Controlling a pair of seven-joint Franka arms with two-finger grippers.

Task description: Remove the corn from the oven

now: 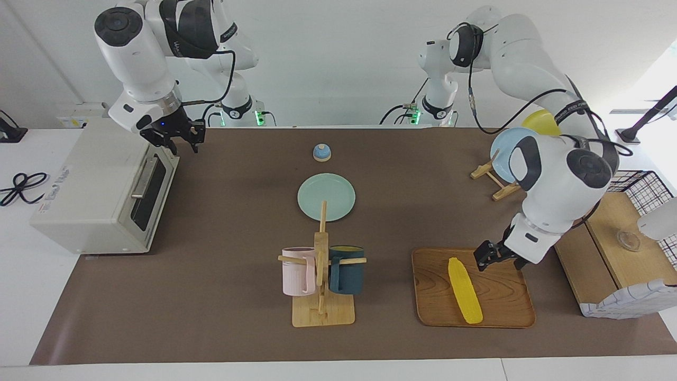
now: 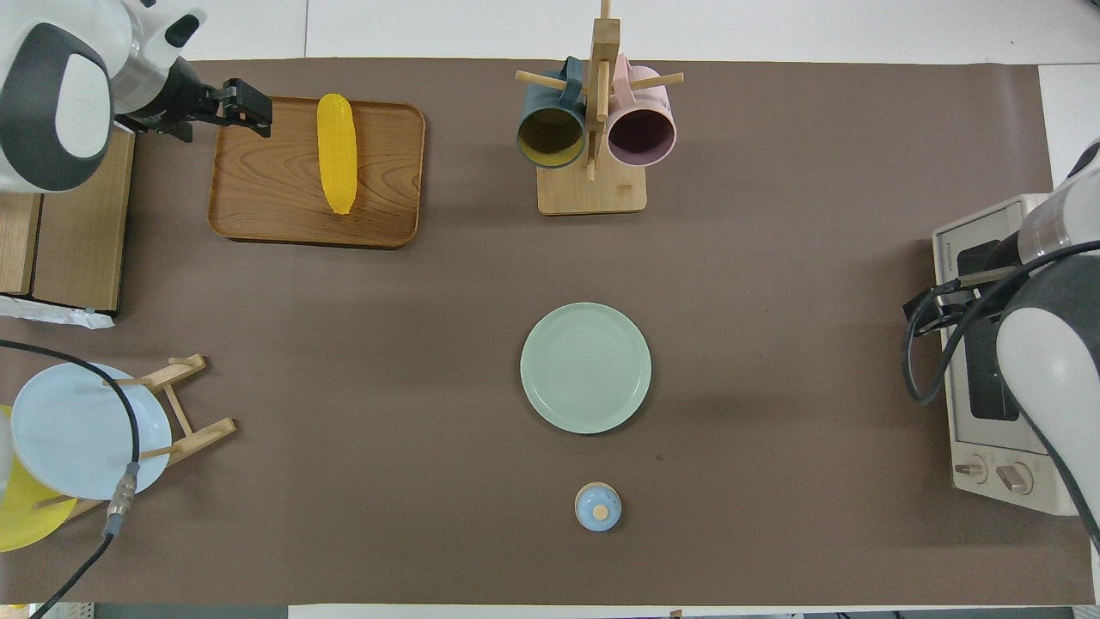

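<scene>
Yellow corn on tray: probably light, stiff, rollable; grip mid-cob. Left gripper at its 2 o'clock, fingers wide apart, empty; right gripper over oven, apart, empty.

Left gripper seemingly open, raised; right gripper raised.

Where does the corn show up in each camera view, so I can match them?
Facing view: the corn lies low in the picture on the wooden tray, beside the left gripper.
Overhead view: the corn lies high in the picture on the same tray.
Shared landmark: the mug rack, beside the tray.
</scene>
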